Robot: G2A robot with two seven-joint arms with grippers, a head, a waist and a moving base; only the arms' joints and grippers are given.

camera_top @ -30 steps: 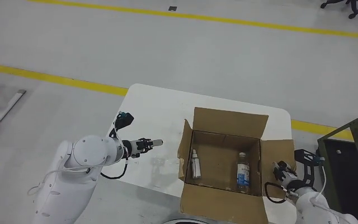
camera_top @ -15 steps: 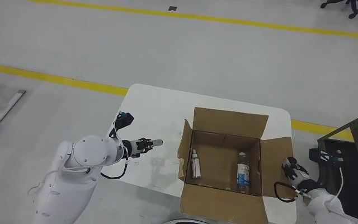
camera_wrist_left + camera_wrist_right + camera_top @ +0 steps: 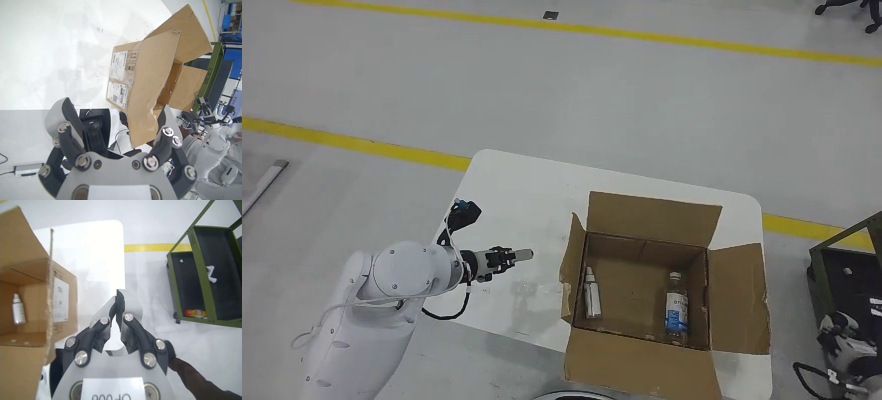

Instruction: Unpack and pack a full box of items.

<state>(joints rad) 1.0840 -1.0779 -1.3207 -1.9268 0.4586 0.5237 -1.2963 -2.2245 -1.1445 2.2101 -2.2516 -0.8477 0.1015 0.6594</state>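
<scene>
The cardboard box (image 3: 739,298) sits on the right half of the white tabletop (image 3: 522,200) with all four flaps folded outward and its top open. Two things lie on its floor, well apart. A small white spray bottle (image 3: 591,293) lies along the wall on the robot's left. A clear bottle with a blue label (image 3: 674,307) lies nearer the wall on the robot's right. The left hand (image 3: 520,254) hovers over the bare tabletop to the left of the box, level with its left wall and apart from it. In the left wrist view its fingers are spread wide with nothing between them, and they point at the labelled outer side of the box. The right hand (image 3: 117,298) is beyond the box's right flap, off the tabletop, past its right edge. It lies between the box and a green rack (image 3: 174,285) that stands on the floor. Its fingers are pressed together, tip to tip, and hold nothing. An orange item (image 3: 194,313) lies at the near end of the rack's dark tray, and a white item (image 3: 210,273) lies farther along. Yellow lines (image 3: 342,140) run across the grey floor beyond the tabletop.
</scene>
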